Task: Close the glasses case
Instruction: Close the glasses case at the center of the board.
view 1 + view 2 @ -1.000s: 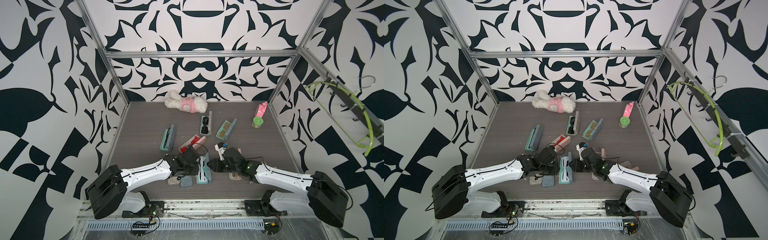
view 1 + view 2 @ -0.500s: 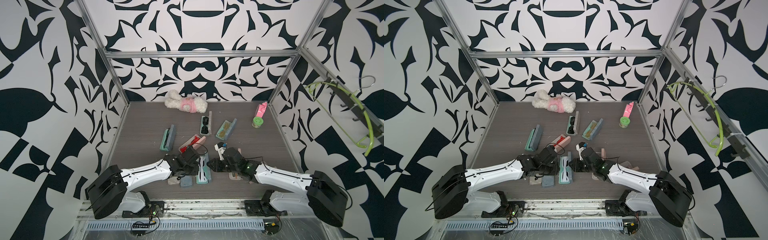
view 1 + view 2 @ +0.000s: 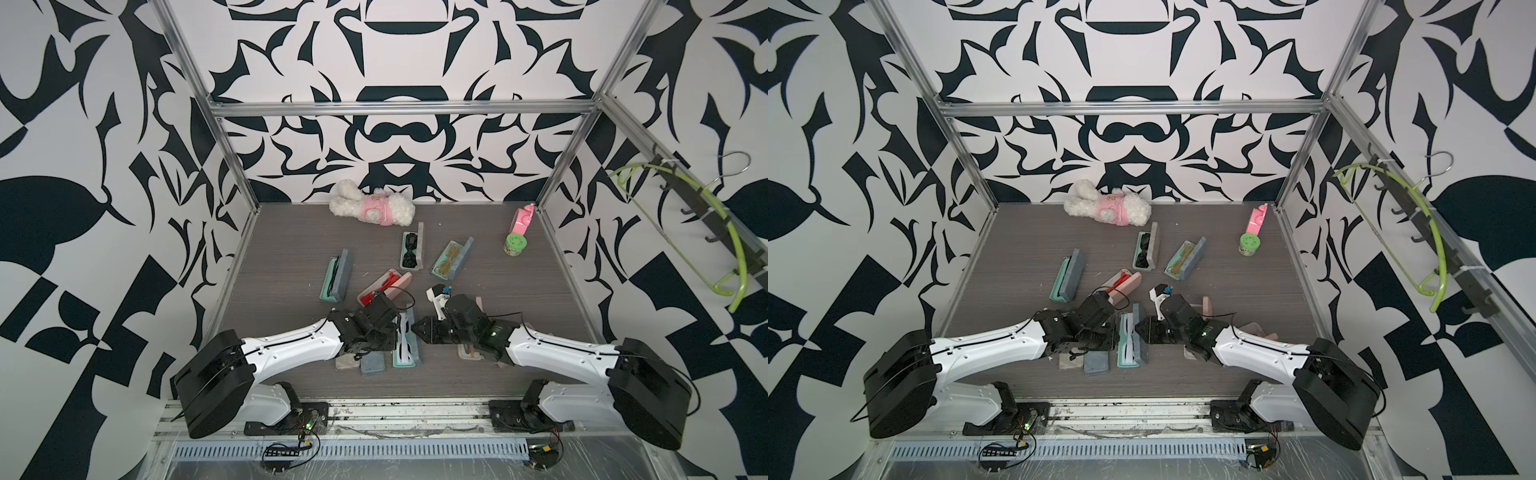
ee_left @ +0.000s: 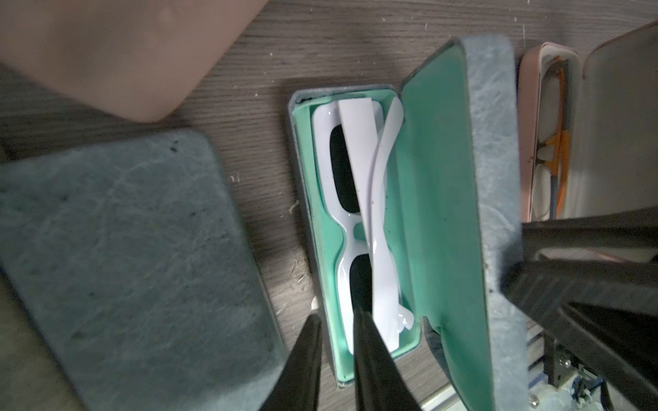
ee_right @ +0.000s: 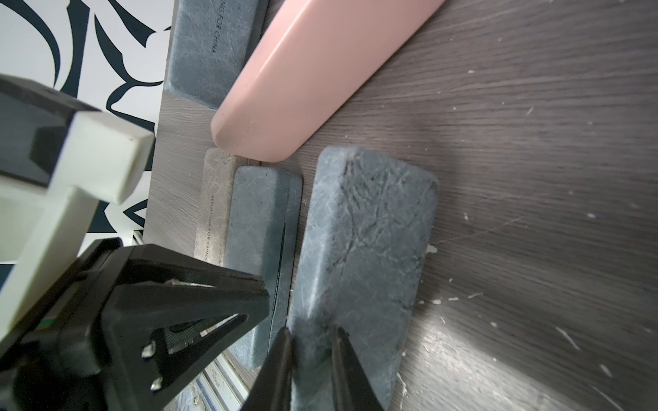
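My grey felt glasses case with mint lining (image 4: 438, 213) sits open at the front-middle of the dark wood-grain table (image 3: 457, 386), with white plastic sunglasses (image 4: 359, 199) inside. The left gripper (image 4: 337, 315) pinches the tray's side wall, I reckon to anchor it. The right gripper (image 5: 312, 331), fingers almost pressed together, leans on the lid's back, ready to fold it down.

The glasses case (image 3: 405, 348) lies near centre on the table (image 3: 291, 257), sunglasses (image 4: 359, 213) in it, its lid up on the right. The left tool (image 3: 394, 330) is at its left wall and the right tool (image 3: 415, 331) at the lid. A closed case (image 3: 371, 365) lies just left, and a second closed case (image 3: 346, 362) lies beyond that. A plush toy (image 3: 372, 206) lies far centre, a jar (image 3: 515, 244) far right.
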Robot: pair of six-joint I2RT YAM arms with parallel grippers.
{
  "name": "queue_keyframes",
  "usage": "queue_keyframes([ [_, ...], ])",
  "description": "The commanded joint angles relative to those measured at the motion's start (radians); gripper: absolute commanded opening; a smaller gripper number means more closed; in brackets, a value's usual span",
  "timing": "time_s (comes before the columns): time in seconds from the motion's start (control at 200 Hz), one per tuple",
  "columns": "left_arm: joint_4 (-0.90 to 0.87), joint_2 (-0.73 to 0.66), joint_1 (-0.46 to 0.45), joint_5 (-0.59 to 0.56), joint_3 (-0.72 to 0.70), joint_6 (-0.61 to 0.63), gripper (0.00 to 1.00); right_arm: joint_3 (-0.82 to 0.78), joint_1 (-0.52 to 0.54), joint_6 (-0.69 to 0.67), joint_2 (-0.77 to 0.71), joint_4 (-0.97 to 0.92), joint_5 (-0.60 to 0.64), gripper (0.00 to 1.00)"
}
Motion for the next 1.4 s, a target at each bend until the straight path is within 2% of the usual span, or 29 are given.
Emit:
queue_keyframes([
  [0.0,-0.004,-0.021,0.005,0.001,-0.02,-0.002,0.22,0.008,-0.003,-0.015,0.034,-0.044,0.017,0.22],
  [1.395,-0.022,-0.063,0.005,-0.013,-0.049,-0.009,0.2,0.007,-0.002,0.0,0.064,-0.03,0.01,0.19],
])
